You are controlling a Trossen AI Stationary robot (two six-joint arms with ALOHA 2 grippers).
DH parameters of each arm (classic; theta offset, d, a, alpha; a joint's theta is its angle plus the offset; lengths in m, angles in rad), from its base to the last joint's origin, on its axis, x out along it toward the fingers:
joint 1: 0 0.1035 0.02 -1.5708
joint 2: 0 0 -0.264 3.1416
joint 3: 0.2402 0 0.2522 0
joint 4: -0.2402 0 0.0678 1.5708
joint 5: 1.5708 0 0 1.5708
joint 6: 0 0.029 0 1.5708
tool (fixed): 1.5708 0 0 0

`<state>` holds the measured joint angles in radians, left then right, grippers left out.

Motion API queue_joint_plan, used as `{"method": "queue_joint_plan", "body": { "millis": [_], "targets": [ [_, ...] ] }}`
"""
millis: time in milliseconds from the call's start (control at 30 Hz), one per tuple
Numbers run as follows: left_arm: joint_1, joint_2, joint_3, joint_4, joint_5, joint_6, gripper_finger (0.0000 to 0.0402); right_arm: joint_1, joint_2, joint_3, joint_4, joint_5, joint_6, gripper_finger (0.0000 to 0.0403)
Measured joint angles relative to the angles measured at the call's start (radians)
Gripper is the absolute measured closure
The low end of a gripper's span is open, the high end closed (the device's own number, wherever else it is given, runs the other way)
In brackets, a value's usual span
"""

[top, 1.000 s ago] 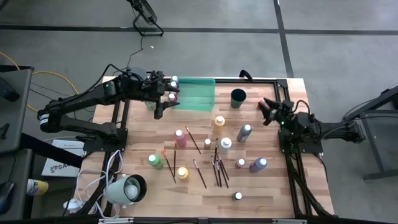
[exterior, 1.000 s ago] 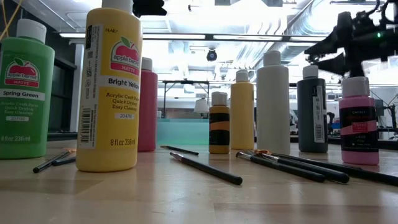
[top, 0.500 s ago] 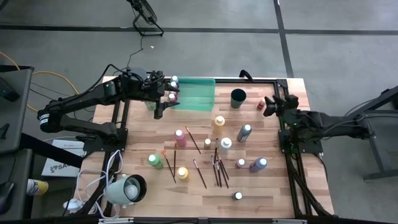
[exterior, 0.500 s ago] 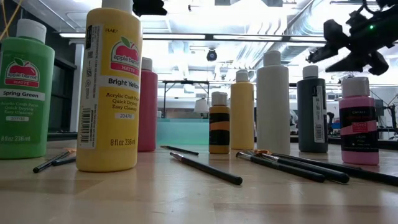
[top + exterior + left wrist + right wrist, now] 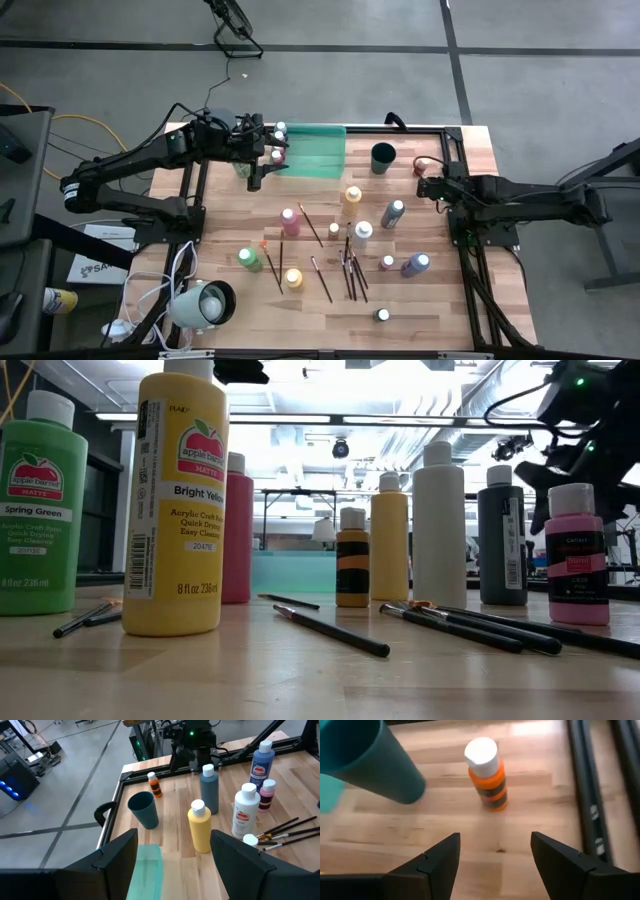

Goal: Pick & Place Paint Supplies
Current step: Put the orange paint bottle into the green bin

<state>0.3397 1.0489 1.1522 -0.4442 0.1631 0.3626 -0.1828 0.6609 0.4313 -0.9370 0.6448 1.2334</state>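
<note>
My right claw [image 5: 492,865] is spread wide and holds nothing. The small orange paint bottle with a white cap [image 5: 487,772] stands upright right in front of it, near the far right corner of the wooden desk [image 5: 430,290], just beside the dark round cup [image 5: 365,760]. I think my right arm is much nearer, so it should reach straight ahead. My left claw [image 5: 172,865] waits, spread, over the see-through green tray [image 5: 312,150].

Grey concrete floor [image 5: 330,90] with dark seams; bright ceiling strip lights [image 5: 330,420] overhead.
</note>
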Motion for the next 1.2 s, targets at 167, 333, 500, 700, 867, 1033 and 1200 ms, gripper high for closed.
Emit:
{"method": "queue_joint_plan", "body": {
  "millis": [167, 333, 500, 700, 867, 1033, 1200],
  "targets": [
    [0.000, 0.000, 0.000, 0.000, 0.001, 0.007, 0.0156, -0.029, 0.105, 0.000, 0.025, 0.033, -0.087, 0.0166],
    [0.000, 0.000, 0.000, 0.000, 0.003, 0.008, 0.0156, -0.036, 0.218, 0.000, 0.151, 0.030, -0.211, 0.0166],
    [0.000, 0.000, 0.000, 0.000, 0.003, 0.010, 0.0156, -0.049, 0.330, 0.000, 0.254, 0.026, -0.259, 0.0166],
    [0.000, 0.000, 0.000, 0.000, 0.003, 0.010, 0.0156, -0.092, 0.437, -0.005, 0.260, -0.037, -0.144, 0.0138],
    [0.000, 0.000, 0.000, 0.000, 0.002, 0.010, 0.0156, -0.124, 0.512, -0.016, 0.356, -0.015, -0.177, 0.0074],
    [0.000, 0.000, 0.000, 0.000, 0.002, 0.010, 0.0156, -0.149, 0.578, -0.026, 0.441, 0.019, -0.262, 0.0036],
    [0.000, 0.000, 0.000, -0.001, 0.002, 0.010, 0.0156, -0.186, 0.626, -0.027, 0.461, 0.058, -0.281, 0.0038]
  ]
}}
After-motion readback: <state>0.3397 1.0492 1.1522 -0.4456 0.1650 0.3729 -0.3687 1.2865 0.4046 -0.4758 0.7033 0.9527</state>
